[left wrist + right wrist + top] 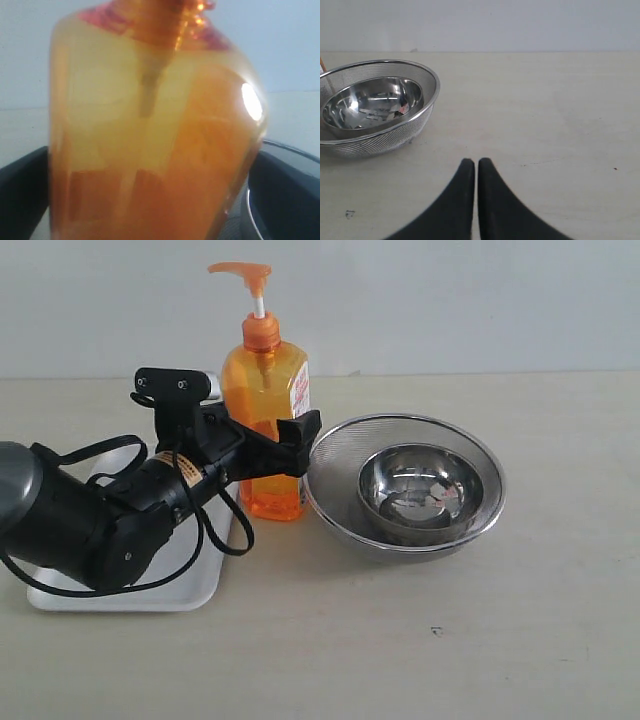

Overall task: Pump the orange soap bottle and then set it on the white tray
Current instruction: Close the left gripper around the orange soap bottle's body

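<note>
Exterior view: L arm hides much white tray, orange soap bottle middle.

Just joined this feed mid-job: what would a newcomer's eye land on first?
The tall translucent orange plastic soap bottle stands centre, straddled by the left hand. Right of it, a steel bowl sits inside a round steel mesh strainer; a flat white tray lies left, beneath the arm.
</note>
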Robot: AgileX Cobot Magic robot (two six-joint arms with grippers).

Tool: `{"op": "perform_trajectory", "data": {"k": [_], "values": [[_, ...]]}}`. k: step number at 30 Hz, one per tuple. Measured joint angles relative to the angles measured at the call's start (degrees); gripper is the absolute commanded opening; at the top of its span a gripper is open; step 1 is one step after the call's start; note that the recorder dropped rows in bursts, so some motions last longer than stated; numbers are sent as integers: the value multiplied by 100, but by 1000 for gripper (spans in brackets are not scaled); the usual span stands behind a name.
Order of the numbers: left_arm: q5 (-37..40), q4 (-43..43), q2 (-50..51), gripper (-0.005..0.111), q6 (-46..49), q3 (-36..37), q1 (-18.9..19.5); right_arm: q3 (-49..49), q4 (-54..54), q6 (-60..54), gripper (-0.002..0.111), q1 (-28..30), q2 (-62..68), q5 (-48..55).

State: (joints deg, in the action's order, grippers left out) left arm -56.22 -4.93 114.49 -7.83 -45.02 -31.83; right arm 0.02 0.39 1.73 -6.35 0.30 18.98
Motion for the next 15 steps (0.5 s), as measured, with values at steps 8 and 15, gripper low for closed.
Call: {"op": "perform_trajectory", "data": {"k": [8,15], "values": [[-233,-136,0,96,34,0,0,0,0,0,0,0,0,0],[-242,-149,0,96,132,0,0,0,0,0,0,0,0,0]]}}
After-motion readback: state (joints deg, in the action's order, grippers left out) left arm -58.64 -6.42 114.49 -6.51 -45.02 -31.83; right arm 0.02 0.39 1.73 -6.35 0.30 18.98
